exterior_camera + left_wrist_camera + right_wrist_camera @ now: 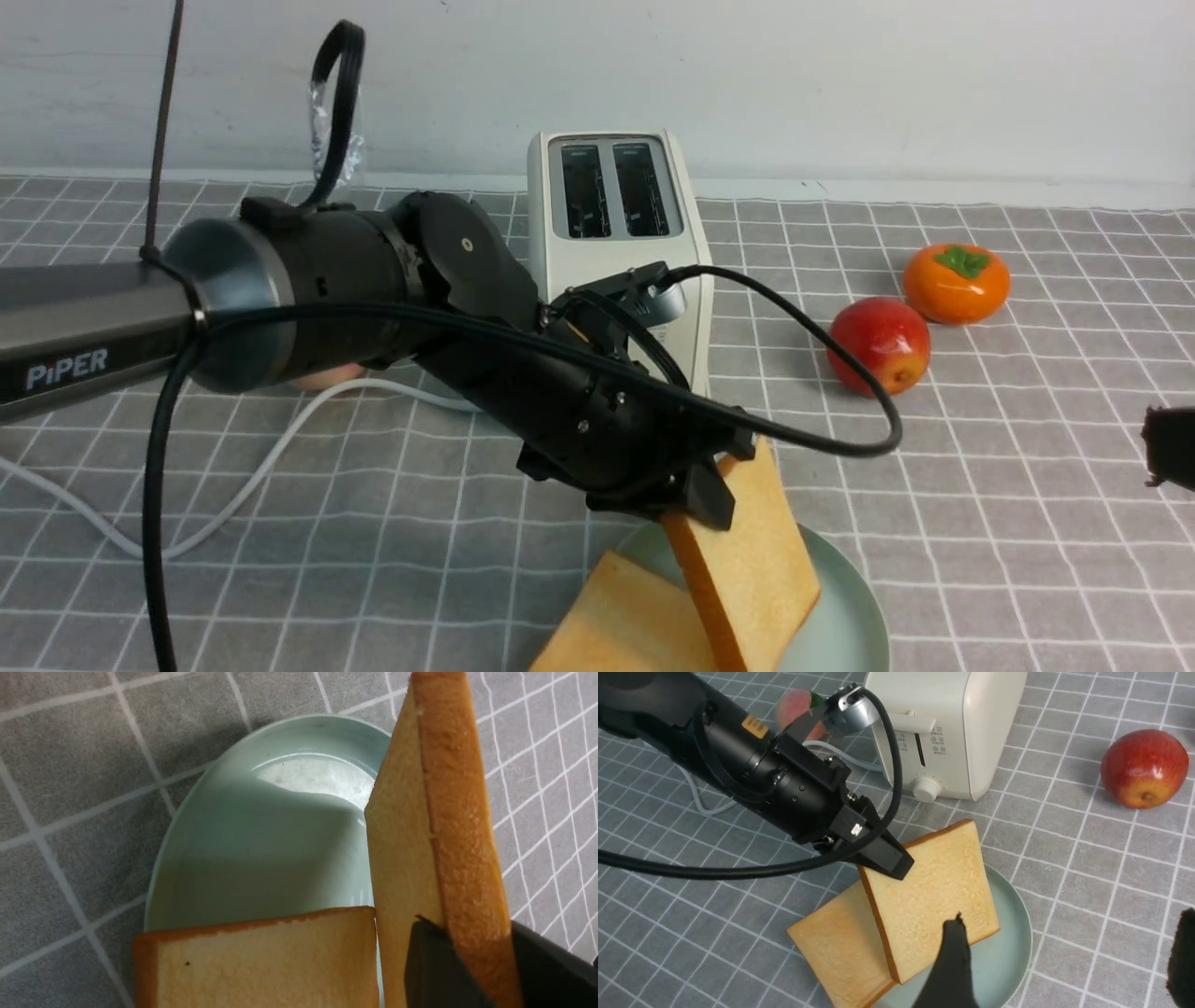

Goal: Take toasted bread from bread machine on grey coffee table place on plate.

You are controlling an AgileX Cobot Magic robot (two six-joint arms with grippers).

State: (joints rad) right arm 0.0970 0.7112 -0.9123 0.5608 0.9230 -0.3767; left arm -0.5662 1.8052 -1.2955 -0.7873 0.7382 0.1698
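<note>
Golden toasted bread (934, 891) sits at the desk's (1027, 560) near edge: one slice (621, 625) lies flat, half off the mint plate (850, 607); the other slice (756, 551) stands tilted on the plate between the left hand's (724, 485) fingers (430, 970), clamped or slack I cannot tell. Right hand (1066, 961) gapes, empty.
</note>
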